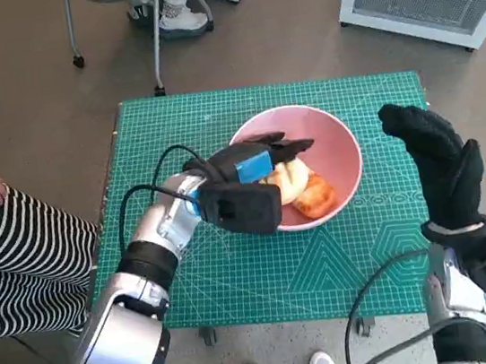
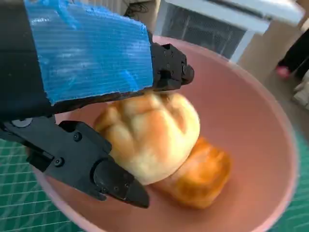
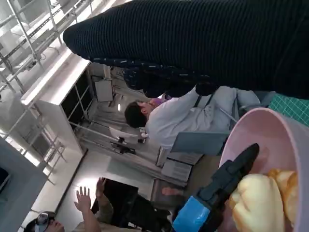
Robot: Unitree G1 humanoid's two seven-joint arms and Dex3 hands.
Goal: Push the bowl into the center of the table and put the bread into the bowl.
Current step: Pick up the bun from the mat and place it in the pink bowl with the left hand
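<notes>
1. We see the pink bowl [image 1: 339,146] sitting on the green cutting mat that covers the table [image 1: 238,273], roughly at its middle, so we judge the pushing step done
2. Our left hand [image 1: 241,182] reaches into the bowl with its fingers [image 2: 113,181] spread over a pale bread roll [image 2: 149,135], which looks to rest low in the bowl
3. A second, browner bread piece [image 2: 203,176] lies on the bowl floor, touching the pale roll
4. Our right hand [image 1: 440,168] is raised just beside the bowl's rim, fingers apart and holding nothing
5. We judge the placing step nearly finished: the roll is inside the bowl and let go
6. The next move, as we see it, calls for lifting the open left hand away, without dragging the roll or tipping the bowl
</notes>
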